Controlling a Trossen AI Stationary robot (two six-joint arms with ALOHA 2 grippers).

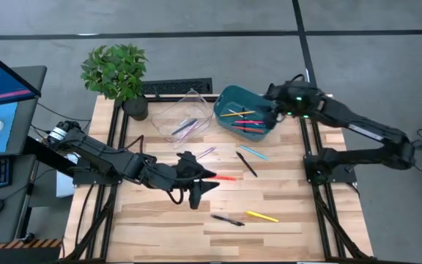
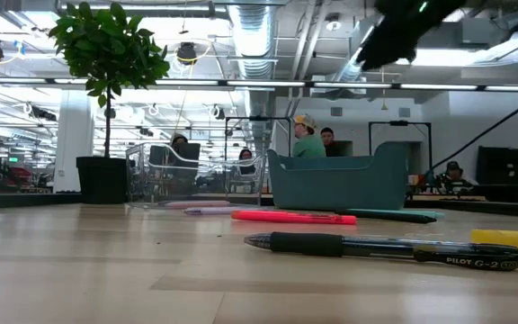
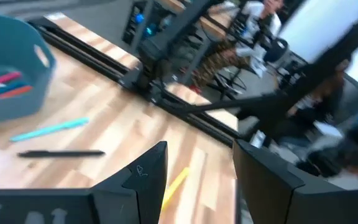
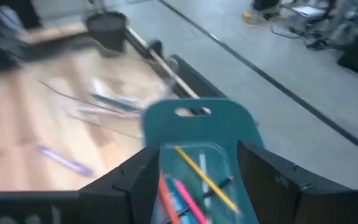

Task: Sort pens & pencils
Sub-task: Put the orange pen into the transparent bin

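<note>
Loose pens lie flat on the wooden table: a red one (image 1: pixel 226 177), a black one (image 1: pixel 246 164), a teal one (image 1: pixel 255 152), a pale purple one (image 1: pixel 206 152), another black one (image 1: pixel 228 219) and a yellow one (image 1: pixel 262 216). The teal bin (image 1: pixel 244 114) holds several pens, yellow, pink and red among them (image 4: pixel 194 180). The clear container (image 1: pixel 182 117) holds a few more. My left gripper (image 1: pixel 205 185) is open and empty, raised over the table's middle beside the red pen's end. My right gripper (image 4: pixel 201 183) is open and empty, above the teal bin.
A potted plant (image 1: pixel 119 73) stands at the far left corner, next to the clear container. A dark keyboard (image 1: pixel 174 88) lies beyond the far edge. Bare wood stretches along the near edge (image 1: pixel 167 227). People sit in the room behind the table (image 2: pixel 308 139).
</note>
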